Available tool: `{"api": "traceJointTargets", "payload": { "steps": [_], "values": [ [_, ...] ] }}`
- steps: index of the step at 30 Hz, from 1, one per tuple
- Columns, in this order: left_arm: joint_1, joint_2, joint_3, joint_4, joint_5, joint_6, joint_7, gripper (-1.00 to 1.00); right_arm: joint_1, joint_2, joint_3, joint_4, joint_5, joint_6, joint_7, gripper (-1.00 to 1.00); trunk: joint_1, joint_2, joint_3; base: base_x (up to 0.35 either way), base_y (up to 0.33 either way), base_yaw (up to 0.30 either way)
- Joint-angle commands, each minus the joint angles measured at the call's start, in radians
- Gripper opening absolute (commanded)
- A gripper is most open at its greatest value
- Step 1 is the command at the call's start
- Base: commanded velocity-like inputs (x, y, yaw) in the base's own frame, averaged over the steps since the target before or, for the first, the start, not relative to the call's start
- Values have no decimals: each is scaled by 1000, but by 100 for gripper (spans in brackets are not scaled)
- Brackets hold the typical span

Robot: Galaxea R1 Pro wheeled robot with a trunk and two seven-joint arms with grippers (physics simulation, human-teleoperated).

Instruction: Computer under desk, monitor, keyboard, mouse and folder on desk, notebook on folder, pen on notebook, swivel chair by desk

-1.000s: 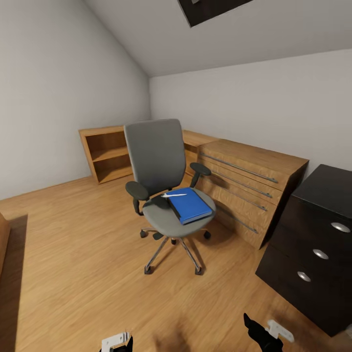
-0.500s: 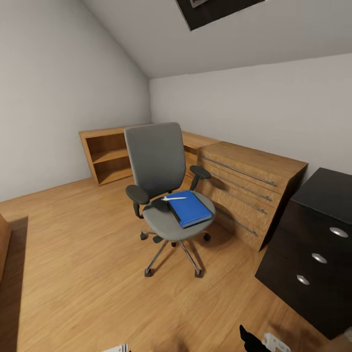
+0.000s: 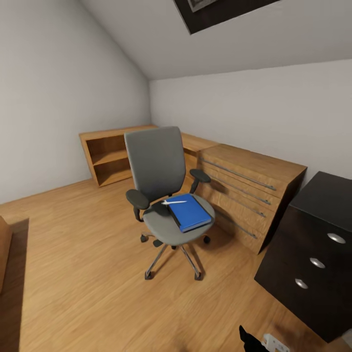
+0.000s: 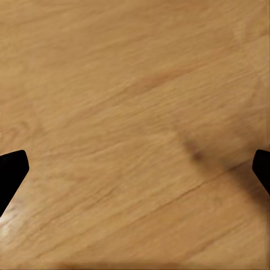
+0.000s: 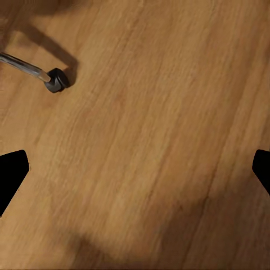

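In the head view, the right pincer point(image 3: 259, 342) peeks in at the bottom edge, low over the wood floor point(image 3: 88, 274). You cannot tell from here how far apart its fingers are. Far ahead of it and a bit to its left stands the swivel chair point(image 3: 161, 195), grey with black armrests, on its shiny legs and black wheels. The blue folder point(image 3: 189, 213) lies flat on the chair seat. The thin white pen point(image 3: 174, 202) lies at the folder's back edge, near the chair back. Just ahead of the right pincer and to its right is the black desk point(image 3: 313, 249), showing its drawer part with three round silver knobs. Past the desk, along the wall, is a light wood drawer chest point(image 3: 249, 188) with long bar handles. Far off behind the chair is an open wood shelf point(image 3: 108, 155).

In the left wrist view, the left pincer point(image 4: 135, 169) is spread wide, with one black fingertip point(image 4: 10, 171) at each side of the picture. It holds nothing. Bare wood floor point(image 4: 135, 101) lies under it.

In the right wrist view, the right pincer point(image 5: 135, 169) is spread wide too, and it holds nothing. Wood floor point(image 5: 169, 112) is below it. Well away from its fingers is one black chair wheel point(image 5: 57, 80) on the end of a shiny chair leg point(image 5: 22, 66).
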Motion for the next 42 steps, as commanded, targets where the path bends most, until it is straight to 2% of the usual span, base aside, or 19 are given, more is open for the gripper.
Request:
{"api": "traceJointTargets", "payload": {
  "steps": [1,32,42],
  "values": [
    [0,0,0,1,6,-3,0,100,-1,0,-3,2,-10,-2,10,100,-4,7,2,0,0,-21],
    [-1,1,5,1,9,-3,1,100,-1,3,-3,2,-7,-21,9,100,-123,224,127,0,0,-194],
    [0,0,1,5,40,5,-6,100,-1,4,-3,2,-7,-21,9,100,-161,294,165,0,0,-235]
  ]
}}
